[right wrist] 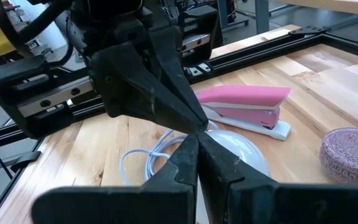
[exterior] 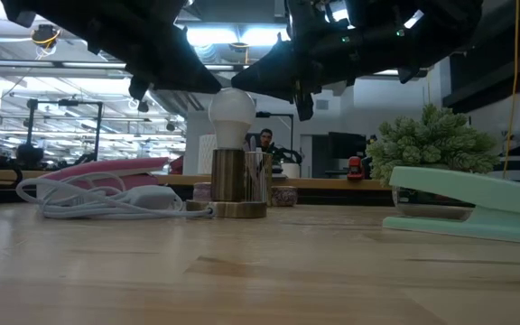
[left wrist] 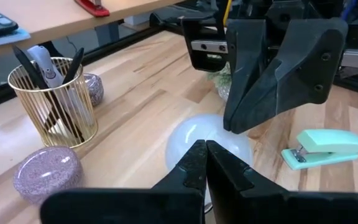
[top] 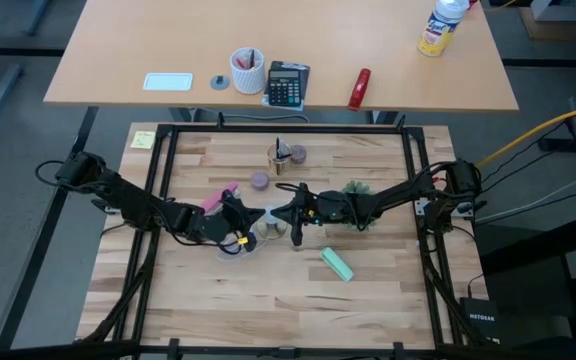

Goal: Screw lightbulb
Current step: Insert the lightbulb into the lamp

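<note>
Lightbulb: the frosted-white lightbulb (exterior: pixel 232 116) stands upright in a round socket near the middle of the wooden table (top: pixel 368 300), between the 2 arms; its dome also shows from each wrist camera (left wrist: pixel 194 140) (right wrist: pixel 238 146).
Socket: a shiny metal cylinder (exterior: pixel 240 177) on a flat tan disc holds the bulb's base, so the screw thread is hidden.
Left gripper: the left gripper (left wrist: pixel 205 163) hangs just above the bulb, its 2 dark fingers pressed together and holding nothing.
Right gripper: the right gripper (right wrist: pixel 197 149) comes in from the opposite side, also just above the bulb, fingers together with nothing between them; its tip is close to the left gripper's tip.
Cable: a white cord (exterior: pixel 97 200) lies coiled on the table beside the socket.
Pink stapler: a pink stapler (right wrist: pixel 246 104) lies just beyond the cord.
Green stapler: a mint-green stapler (top: pixel 336 264) lies near the socket on the right arm's side.
Pen cup: a gold wire cup (left wrist: pixel 56 102) holding pens stands farther back.
Purple discs: 2 speckled purple discs sit near the cup, 1 beside it (left wrist: pixel 48 174) and 1 in front of it (left wrist: pixel 93 88).
Plant: a small green plant (exterior: pixel 431 140) stands behind the green stapler.
</note>
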You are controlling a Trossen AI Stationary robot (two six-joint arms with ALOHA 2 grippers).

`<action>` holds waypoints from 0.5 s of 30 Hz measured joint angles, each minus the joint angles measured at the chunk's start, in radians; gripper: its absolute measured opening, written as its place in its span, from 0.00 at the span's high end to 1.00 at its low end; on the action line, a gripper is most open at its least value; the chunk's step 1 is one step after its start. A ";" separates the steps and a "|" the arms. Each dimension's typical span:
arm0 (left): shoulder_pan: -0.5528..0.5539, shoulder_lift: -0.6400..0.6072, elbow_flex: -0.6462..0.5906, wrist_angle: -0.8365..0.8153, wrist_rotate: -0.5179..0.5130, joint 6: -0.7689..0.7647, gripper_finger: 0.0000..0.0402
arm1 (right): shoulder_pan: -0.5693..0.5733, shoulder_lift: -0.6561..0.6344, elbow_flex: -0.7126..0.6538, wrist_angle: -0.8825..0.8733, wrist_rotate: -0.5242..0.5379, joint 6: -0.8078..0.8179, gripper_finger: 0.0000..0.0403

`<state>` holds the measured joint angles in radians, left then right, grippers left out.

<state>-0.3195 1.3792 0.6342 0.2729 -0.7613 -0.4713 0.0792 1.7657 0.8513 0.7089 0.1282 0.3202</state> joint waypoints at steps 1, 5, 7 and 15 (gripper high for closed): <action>0.000 0.000 0.000 0.000 0.003 0.000 1.00 | 0.000 0.000 0.000 0.002 0.000 0.000 0.96; 0.000 0.000 0.000 -0.001 0.004 0.000 1.00 | 0.000 0.001 -0.001 0.019 0.000 -0.011 0.96; 0.000 0.000 0.000 -0.002 0.007 0.000 1.00 | 0.000 0.002 -0.002 0.034 0.000 -0.013 0.96; 0.000 0.000 0.000 -0.010 0.015 0.000 1.00 | -0.001 0.002 -0.002 0.049 0.056 -0.014 0.96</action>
<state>-0.3199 1.3796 0.6342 0.2634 -0.7464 -0.4717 0.0780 1.7676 0.8490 0.7574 0.1843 0.3058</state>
